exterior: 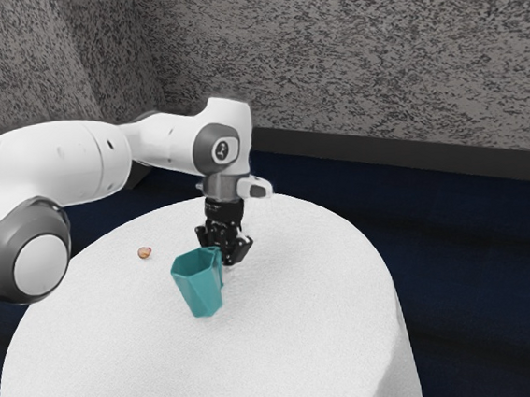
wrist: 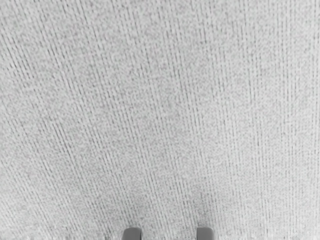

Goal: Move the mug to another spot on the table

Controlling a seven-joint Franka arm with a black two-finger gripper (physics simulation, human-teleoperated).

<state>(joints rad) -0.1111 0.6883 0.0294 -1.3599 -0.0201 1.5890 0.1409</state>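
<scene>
The round white table (exterior: 333,323) carried everything. The arm (exterior: 66,175) reached over its far edge. The teal mug (exterior: 196,282) stood upright near the table's middle. The black gripper (exterior: 231,251) hung just beside the mug's rim on the far-edge side, its fingertips (wrist: 132,233) apart over bare cloth, gripping nothing. A small brown bit (exterior: 144,253) lay nearer the far edge
</scene>
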